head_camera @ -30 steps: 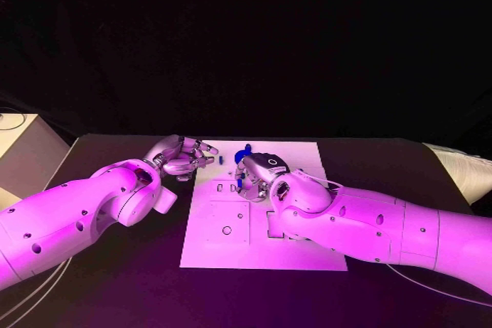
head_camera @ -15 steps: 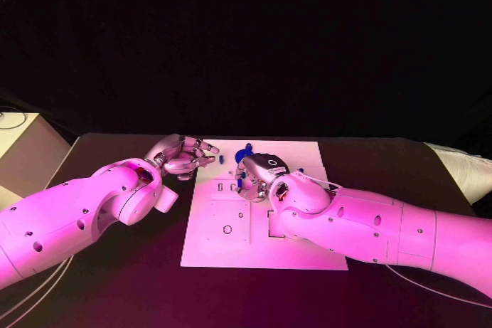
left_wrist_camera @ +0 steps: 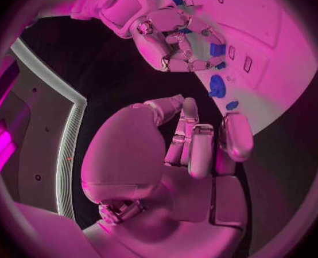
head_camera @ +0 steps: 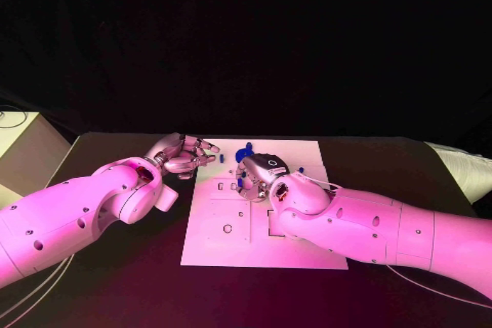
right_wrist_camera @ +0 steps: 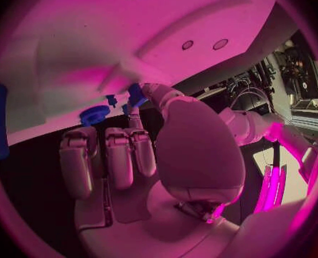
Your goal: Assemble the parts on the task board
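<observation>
Flanking the task board (head_camera: pixel 297 253) far edge, left hand (head_camera: pixel 185 156) was seen curled, empty; right hand (head_camera: pixel 259 177) grip indeterminable beside blue parts (head_camera: pixel 243 154).

The near half of the task board (head_camera: pixel 257 253) lies bare, open to approach. At its far end the right hand (head_camera: pixel 257 177) and left hand (head_camera: pixel 185 155) crowd the blue parts (head_camera: pixel 242 154) (little gap between them).
</observation>
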